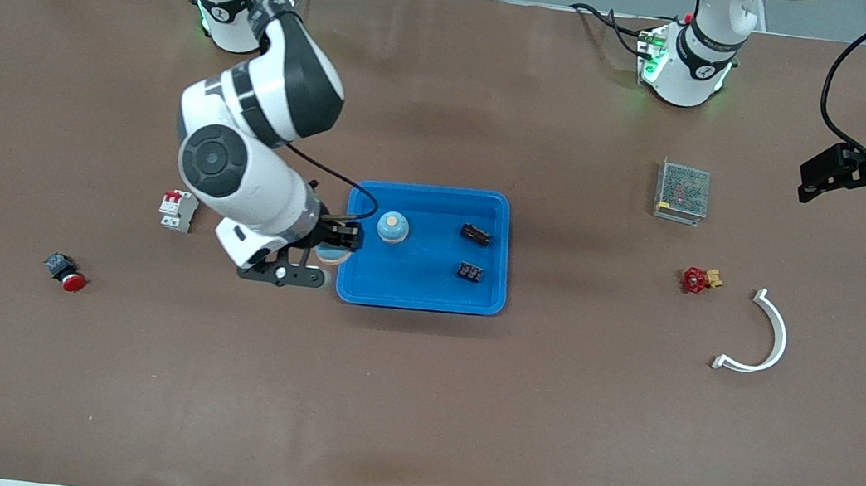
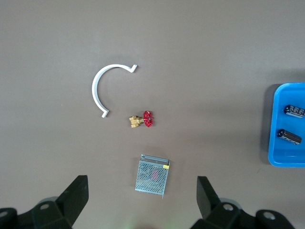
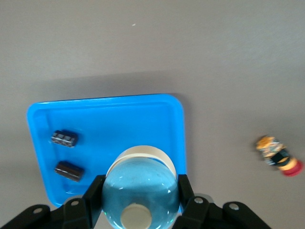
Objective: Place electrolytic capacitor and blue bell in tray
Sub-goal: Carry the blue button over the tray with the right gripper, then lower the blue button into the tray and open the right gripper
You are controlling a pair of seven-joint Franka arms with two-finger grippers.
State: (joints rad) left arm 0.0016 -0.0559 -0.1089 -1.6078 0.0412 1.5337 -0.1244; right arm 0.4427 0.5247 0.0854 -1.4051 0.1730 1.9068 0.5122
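Note:
The blue tray (image 1: 427,284) lies mid-table. Two dark electrolytic capacitors (image 1: 475,234) (image 1: 468,271) rest in its half toward the left arm's end. A blue bell (image 1: 392,227) stands in it too. My right gripper (image 1: 340,237) hangs over the tray's rim at the right arm's end, shut on another blue bell (image 3: 140,191). That bell's dome fills the gap between the fingers (image 3: 183,183), above the tray (image 3: 105,119). My left gripper (image 1: 813,180) waits open and empty over the table at the left arm's end. Its wrist view shows the tray's edge (image 2: 281,95).
A metal mesh box (image 1: 682,192), a red valve handle (image 1: 700,279) and a white curved piece (image 1: 764,337) lie toward the left arm's end. A circuit breaker (image 1: 178,209) and a red push button (image 1: 65,272) lie toward the right arm's end.

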